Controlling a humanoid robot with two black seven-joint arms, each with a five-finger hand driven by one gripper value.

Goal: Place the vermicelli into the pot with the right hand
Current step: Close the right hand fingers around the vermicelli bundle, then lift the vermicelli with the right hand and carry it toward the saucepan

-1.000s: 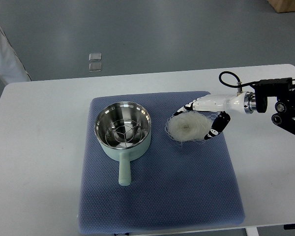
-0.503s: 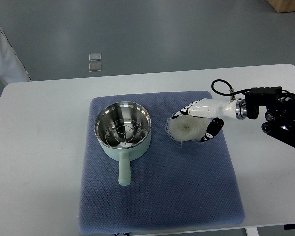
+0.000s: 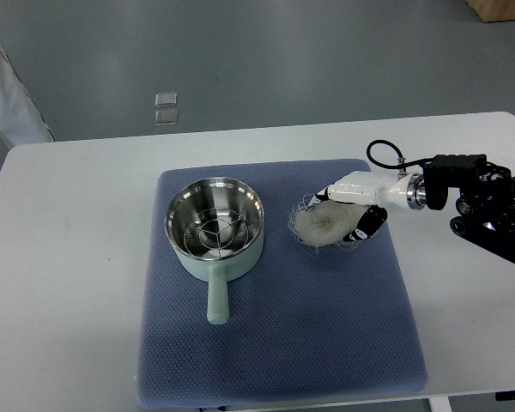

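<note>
The right hand [image 3: 343, 212] reached in from the right edge and was positioned over the vermicelli [image 3: 320, 223]. Its fingers [image 3: 363, 227] were curled around the pale, tangled nest and gripped it from the right side and from above. The vermicelli lay on the blue mat [image 3: 279, 343], to the right of the pot [image 3: 215, 230] and apart from it. The nest had not lifted clear of the mat.

The pot stood upright on the left half of the mat. It had a pale green outer wall and a bare steel interior with a wire rack at the bottom. Its handle [image 3: 216, 300] pointed toward the near edge of the surface [image 3: 69, 257]. The mat lay flat on the white surface. The left arm was outside the view.
</note>
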